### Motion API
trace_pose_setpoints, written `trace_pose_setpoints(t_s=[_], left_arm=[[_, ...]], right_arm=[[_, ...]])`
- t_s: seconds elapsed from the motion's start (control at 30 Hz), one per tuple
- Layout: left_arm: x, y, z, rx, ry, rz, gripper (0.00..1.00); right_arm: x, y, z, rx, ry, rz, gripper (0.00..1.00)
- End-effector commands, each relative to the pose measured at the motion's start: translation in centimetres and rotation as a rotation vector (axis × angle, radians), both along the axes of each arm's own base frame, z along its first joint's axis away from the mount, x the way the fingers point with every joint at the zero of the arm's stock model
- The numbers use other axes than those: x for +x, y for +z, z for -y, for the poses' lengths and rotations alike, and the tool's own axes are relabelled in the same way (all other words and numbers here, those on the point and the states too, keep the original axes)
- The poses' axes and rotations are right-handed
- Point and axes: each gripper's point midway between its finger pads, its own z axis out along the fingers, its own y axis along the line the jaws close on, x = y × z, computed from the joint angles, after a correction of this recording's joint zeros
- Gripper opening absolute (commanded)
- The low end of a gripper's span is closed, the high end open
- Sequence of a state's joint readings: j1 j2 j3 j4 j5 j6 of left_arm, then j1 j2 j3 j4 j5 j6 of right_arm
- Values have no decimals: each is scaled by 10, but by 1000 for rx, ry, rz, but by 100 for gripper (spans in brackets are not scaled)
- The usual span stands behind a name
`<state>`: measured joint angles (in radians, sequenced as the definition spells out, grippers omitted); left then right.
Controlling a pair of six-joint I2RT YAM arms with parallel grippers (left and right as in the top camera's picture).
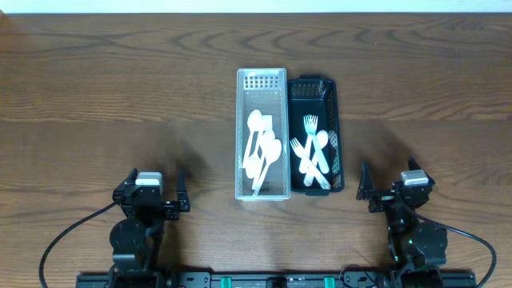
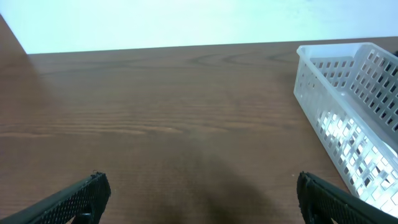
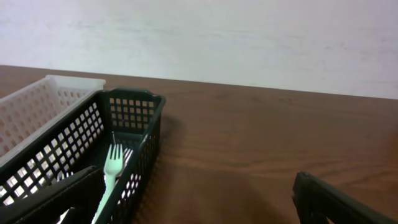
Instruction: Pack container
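A white perforated container (image 1: 262,80) holding several white plastic spoons (image 1: 261,152) stands at the table's middle. A black container (image 1: 336,104) holding white forks (image 1: 310,152) stands against its right side. My left gripper (image 1: 152,192) is open and empty near the front edge, left of the white container (image 2: 348,112). My right gripper (image 1: 398,186) is open and empty near the front edge, right of the black container (image 3: 134,109). A fork (image 3: 111,171) shows in the right wrist view.
The brown wooden table (image 1: 120,88) extends around both containers. A pale wall lies beyond the table's far edge.
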<state>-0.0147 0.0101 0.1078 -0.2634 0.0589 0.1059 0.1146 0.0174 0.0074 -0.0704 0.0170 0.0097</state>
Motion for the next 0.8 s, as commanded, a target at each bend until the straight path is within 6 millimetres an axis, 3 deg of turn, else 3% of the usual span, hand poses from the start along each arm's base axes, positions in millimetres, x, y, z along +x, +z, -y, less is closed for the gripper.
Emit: trace_pose_setpoints(t_s=[0.0, 0.1, 0.23, 0.4, 0.77], left_arm=[[0, -11, 2, 9, -14, -20, 98], [2, -5, 0, 14, -8, 5, 98], [8, 25, 4, 11, -25, 137, 98], [9, -2, 1, -7, -7, 67, 98], [9, -1, 1, -16, -4, 71, 98]], right_arm=[[0, 0, 0, -14, 1, 0, 99], [0, 0, 0, -14, 1, 0, 99], [0, 0, 0, -14, 1, 0, 99], [0, 0, 0, -14, 1, 0, 99], [0, 0, 0, -14, 1, 0, 99]])
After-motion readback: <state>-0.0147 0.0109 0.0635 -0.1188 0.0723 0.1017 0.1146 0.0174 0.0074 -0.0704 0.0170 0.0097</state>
